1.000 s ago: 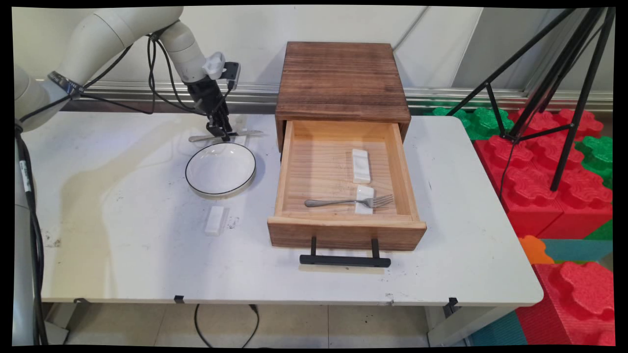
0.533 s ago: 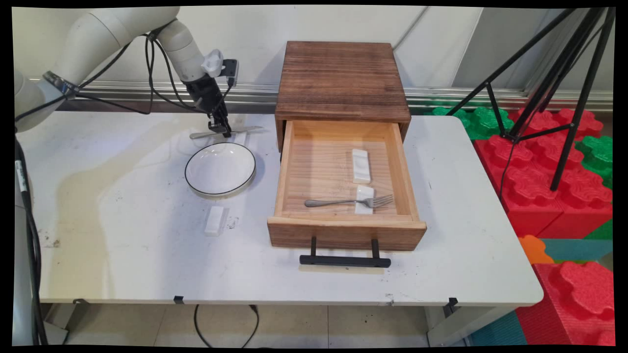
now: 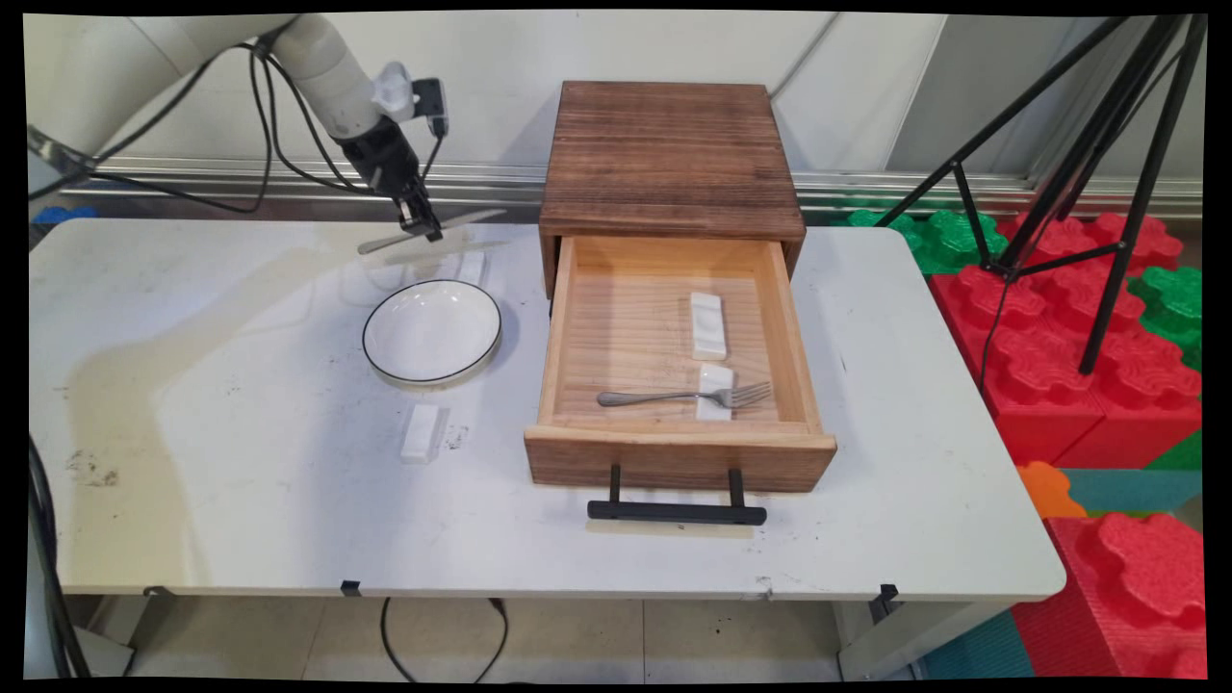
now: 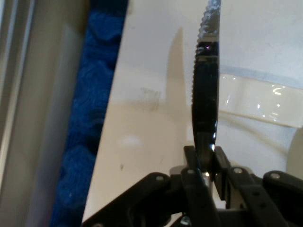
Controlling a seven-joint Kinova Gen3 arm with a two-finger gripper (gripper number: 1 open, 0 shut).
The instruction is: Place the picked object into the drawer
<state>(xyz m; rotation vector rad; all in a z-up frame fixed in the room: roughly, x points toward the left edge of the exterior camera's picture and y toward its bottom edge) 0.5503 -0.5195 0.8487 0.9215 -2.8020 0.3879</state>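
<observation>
Knife [image 3: 433, 229], silver with a serrated edge, is held in the air above the far left part of the white worktop [image 3: 241, 462], its shadow lying on the surface just under it. The black gripper [image 3: 421, 226] hangs from the white arm at the upper left, and its fingers [image 4: 191, 165] are closed tight on the knife near its middle. In the hand view the blade [image 4: 206, 94] stands on edge, rising straight up from between the fingers.

Just beneath the knife a small white rest [image 3: 471, 267] lies on the worktop. In front of it sits a shallow white bowl with a dark rim [image 3: 432, 331]. Nearer the front edge, well apart from the bowl, lies another small white block [image 3: 421, 433].

To the right of the bowl stands a wooden drawer box [image 3: 671, 154], dark on top. Its drawer [image 3: 679, 452] is pulled out toward the viewer, with a black bar handle [image 3: 677, 512] at the front. Inside lie a white rest [image 3: 707, 325] and, nearer the front, a second white rest [image 3: 713, 390] with a metal fork [image 3: 674, 396] lying across it, tines pointing right.

At the far right, off the worktop, black tripod legs [image 3: 1107, 192] stand over red and green foam blocks [image 3: 1078, 385].
</observation>
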